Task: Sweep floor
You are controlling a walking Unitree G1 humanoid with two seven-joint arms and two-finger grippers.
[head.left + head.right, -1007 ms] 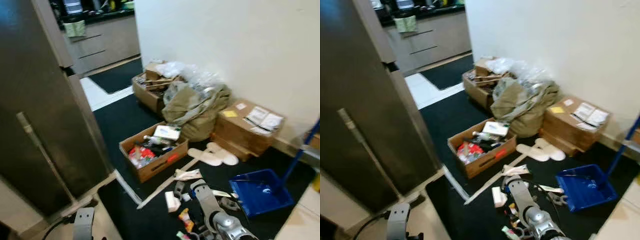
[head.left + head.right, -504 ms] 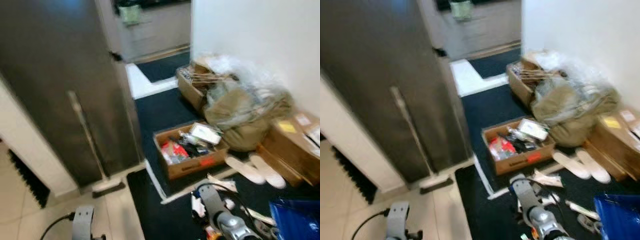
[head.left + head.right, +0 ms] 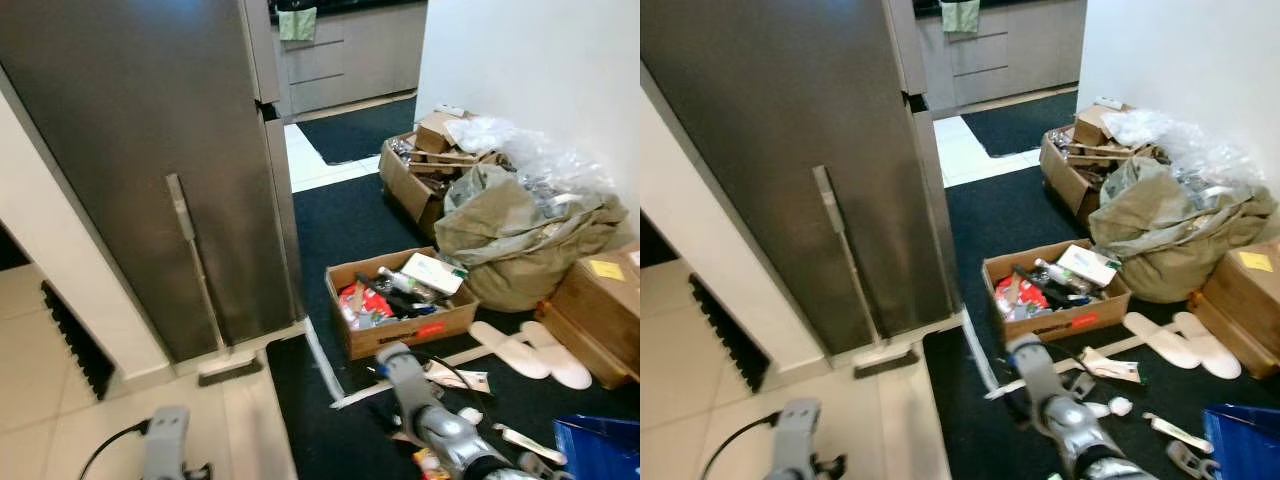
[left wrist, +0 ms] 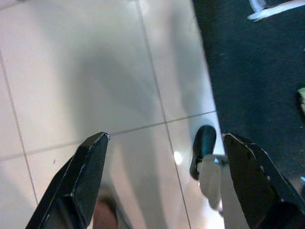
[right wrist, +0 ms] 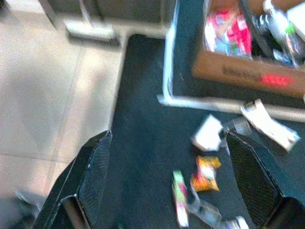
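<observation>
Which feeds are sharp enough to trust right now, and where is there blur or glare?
Left and right eye views: sharp; the broom against the fridge reads clearly. Right wrist view: soft with motion blur; the litter on the dark mat is smeared. Left wrist view: fairly sharp, with a small bright glare spot on the tiles.
</observation>
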